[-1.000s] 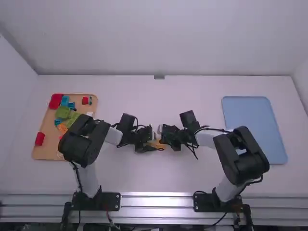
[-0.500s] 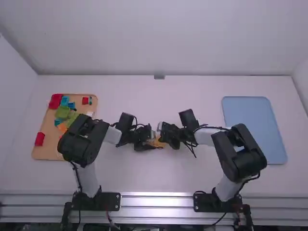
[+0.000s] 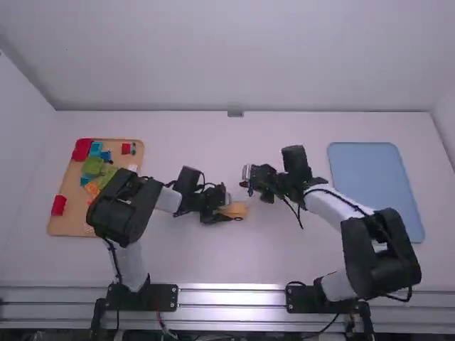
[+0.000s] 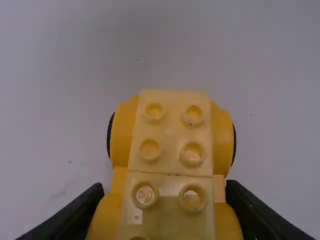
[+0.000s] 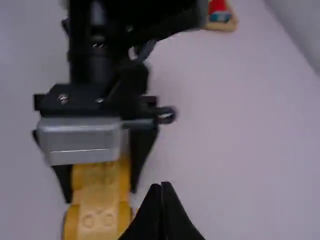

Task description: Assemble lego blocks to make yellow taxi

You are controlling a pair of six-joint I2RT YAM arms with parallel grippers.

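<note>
In the high view my left gripper [image 3: 226,213] holds the yellow wheeled base [image 3: 236,209] at the middle of the table. My left gripper [image 4: 162,195] is shut on its sides in the left wrist view. Pale yellow blocks [image 4: 170,162] with round studs lie in line along the top of the yellow wheeled base [image 4: 122,132], dark wheels at its sides. Behind and right of the base in the high view is my right gripper [image 3: 246,182], apart from it. In the right wrist view my right gripper [image 5: 161,187] is shut, fingertips together, beside the yellow wheeled base [image 5: 102,200].
At the far left, a tan tray [image 3: 70,222] holds red blocks [image 3: 59,205], green blocks [image 3: 92,165] and several blue and orange pieces. A pale blue tray [image 3: 377,185] lies on the right side of the white table [image 3: 192,263].
My right gripper has drawn back from the wheeled base, up and to the right in the high view, uncovering more of the base. The left arm has stayed nearly still, holding it.
</note>
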